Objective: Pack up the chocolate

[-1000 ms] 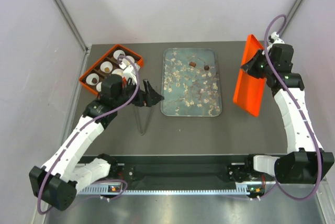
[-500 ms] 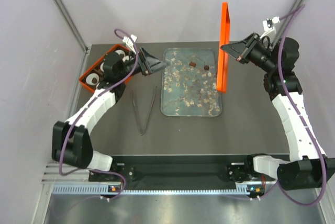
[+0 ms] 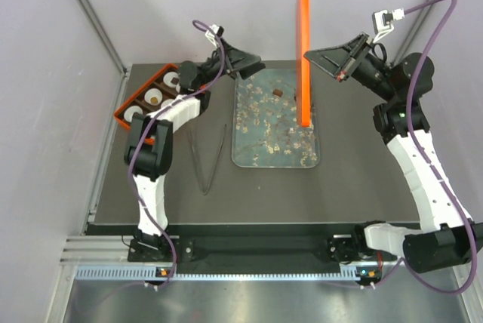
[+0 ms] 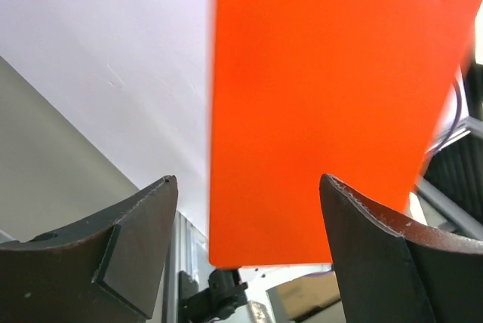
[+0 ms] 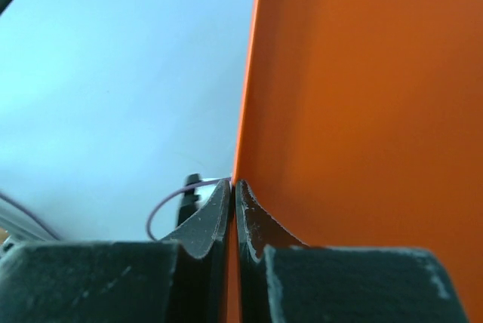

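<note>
Orange lid (image 3: 304, 51) is up on edge, vertical, over the R side of the glassy blossom-print tray (image 3: 249, 158), approx 1 o'clock on the dark table (image 3: 339, 195). Orange compartment box (image 3: 121, 115) w/ white paper cups (image 3: 154, 97) sits at 10 o'clock. Metal tweezers (image 3: 209, 158) lie flat at the tray's 8 o'clock, just beside it, not touching.

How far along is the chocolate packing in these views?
Done: some white paper cups in the orange compartment box appear to hold sweets. In hand: the right tool is shut on the orange lid, upright over the glassy blossom-print tray; the open left tool points toward it. Left: a small brown chocolate lies on the tray, and the box is uncovered.
</note>
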Available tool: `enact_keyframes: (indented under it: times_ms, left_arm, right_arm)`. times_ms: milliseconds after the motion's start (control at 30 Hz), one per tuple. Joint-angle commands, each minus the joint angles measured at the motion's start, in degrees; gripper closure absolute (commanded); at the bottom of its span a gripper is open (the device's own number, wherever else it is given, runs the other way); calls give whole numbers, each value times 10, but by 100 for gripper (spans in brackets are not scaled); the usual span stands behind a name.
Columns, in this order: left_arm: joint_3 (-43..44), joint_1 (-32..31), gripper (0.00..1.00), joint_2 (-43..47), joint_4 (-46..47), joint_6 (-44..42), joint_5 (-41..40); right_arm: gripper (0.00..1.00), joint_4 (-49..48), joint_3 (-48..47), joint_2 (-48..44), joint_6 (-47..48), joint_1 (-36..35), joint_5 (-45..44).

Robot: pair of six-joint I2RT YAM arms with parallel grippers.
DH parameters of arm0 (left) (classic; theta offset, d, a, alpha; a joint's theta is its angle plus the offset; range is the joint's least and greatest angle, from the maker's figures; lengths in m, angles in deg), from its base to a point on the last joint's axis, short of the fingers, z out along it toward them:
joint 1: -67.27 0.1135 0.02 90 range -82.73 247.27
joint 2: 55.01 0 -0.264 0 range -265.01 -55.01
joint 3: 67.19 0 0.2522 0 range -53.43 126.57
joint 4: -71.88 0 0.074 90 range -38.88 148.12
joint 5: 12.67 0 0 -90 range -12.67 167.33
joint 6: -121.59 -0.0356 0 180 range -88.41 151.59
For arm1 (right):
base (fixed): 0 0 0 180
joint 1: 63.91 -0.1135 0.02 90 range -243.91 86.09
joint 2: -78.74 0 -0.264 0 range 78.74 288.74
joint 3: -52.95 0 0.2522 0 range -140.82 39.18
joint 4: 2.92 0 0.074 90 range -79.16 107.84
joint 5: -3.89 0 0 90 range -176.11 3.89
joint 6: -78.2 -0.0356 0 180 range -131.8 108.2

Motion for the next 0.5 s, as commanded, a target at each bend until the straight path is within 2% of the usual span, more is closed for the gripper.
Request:
enact_keyframes:
  times_ms: [0,200,467]
  left_arm:
    - [82,-24,19,-45,277,76,-15]
    - [148,-55,14,-88,277,85,-52]
    - [181,-76,10,-107,277,89,-67]
  right_arm:
    - [100,-85,-46,3,-26,-17,5]
    - [100,-111,-47,10,-46,-39,0]
    - [100,-118,-49,17,-46,-58,-10]
